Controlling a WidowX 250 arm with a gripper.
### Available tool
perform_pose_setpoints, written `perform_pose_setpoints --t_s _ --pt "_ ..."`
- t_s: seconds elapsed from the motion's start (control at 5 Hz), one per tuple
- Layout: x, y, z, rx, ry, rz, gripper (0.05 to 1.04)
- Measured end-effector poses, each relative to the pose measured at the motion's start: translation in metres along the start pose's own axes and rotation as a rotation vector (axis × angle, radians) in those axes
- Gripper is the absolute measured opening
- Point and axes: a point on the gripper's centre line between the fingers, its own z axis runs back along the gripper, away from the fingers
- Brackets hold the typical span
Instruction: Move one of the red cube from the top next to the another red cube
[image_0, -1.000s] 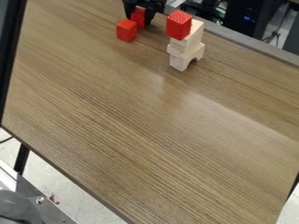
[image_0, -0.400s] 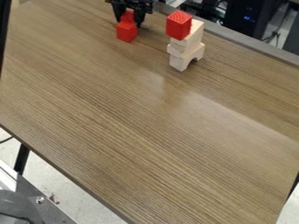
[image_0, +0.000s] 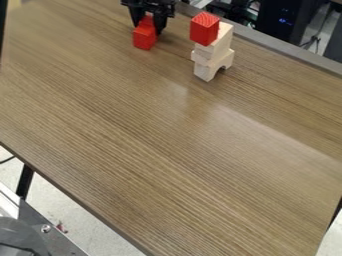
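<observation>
Red cube (image_0: 145, 21), in pincer (image_0: 148, 28) (black), between fingers (image_0: 159, 25)

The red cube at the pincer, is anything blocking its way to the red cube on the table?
Nothing that I can see. The back red cube at the pincer is right behind the front red cube. The wooden tower stands off to the picture's right.

This is looking like a robotics lab: a black robot gripper (image_0: 149, 24) is hanging over a wood-grain tabletop (image_0: 167, 150), while a dark computer case (image_0: 284, 25) is glowing with small blue lights at far right, cables (image_0: 315, 39) are trailing beside it, and bolted metal framing (image_0: 60, 245) is showing near left.
</observation>
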Motion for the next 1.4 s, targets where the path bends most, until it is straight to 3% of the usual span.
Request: perform_pose_setpoints --t_s 1.0,1.2,1.4 --pt "-0.003 -0.005 -0.001 0.002 -0.007 -0.002 0.580" --pt "-0.006 -0.008 -0.001 -0.005 -0.007 -0.005 0.632" --pt "-0.010 -0.008 -0.002 -0.003 0.014 -0.010 0.924"
